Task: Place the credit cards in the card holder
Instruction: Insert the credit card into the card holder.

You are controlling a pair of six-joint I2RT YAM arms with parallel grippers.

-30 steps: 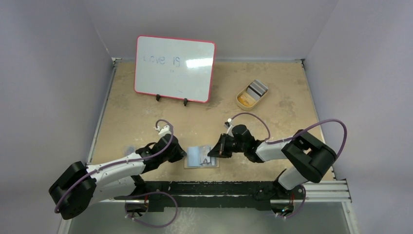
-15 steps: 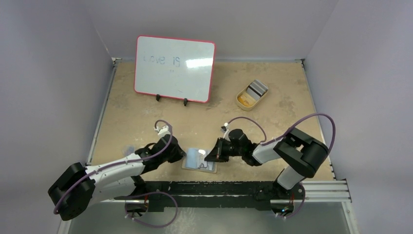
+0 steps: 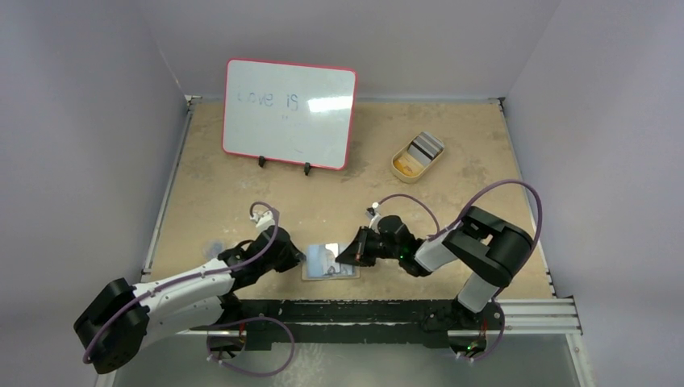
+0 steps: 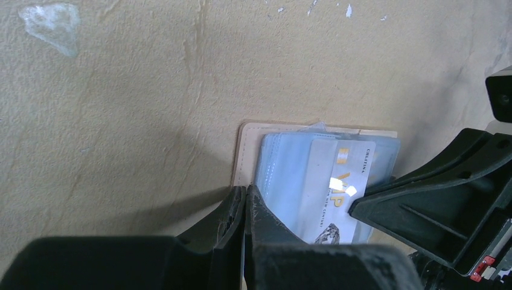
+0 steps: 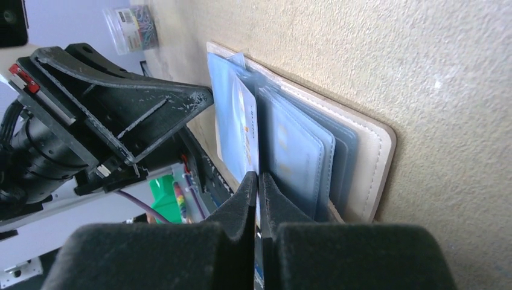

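Note:
The card holder (image 3: 327, 263) lies open near the table's front edge, its tan cover (image 4: 246, 154) flat and its bluish-grey pockets facing up. My right gripper (image 3: 344, 256) is shut on the edge of a credit card (image 5: 246, 130), a pale card with gold lettering (image 4: 341, 181) that lies over the pockets. The left gripper (image 3: 305, 258) is shut too, its tips (image 4: 244, 192) resting at the holder's left edge with nothing seen between them. More grey credit cards (image 3: 426, 147) stand in a tan dish at the back right.
A red-rimmed whiteboard (image 3: 289, 113) stands at the back left. The tan oval dish (image 3: 403, 168) sits at the back right. A black rail (image 3: 363, 310) runs along the near edge in front of the holder. Grey walls close in three sides.
The right gripper has moved slightly left with the card. The left arm has shifted slightly, and the holder has slid a little left.

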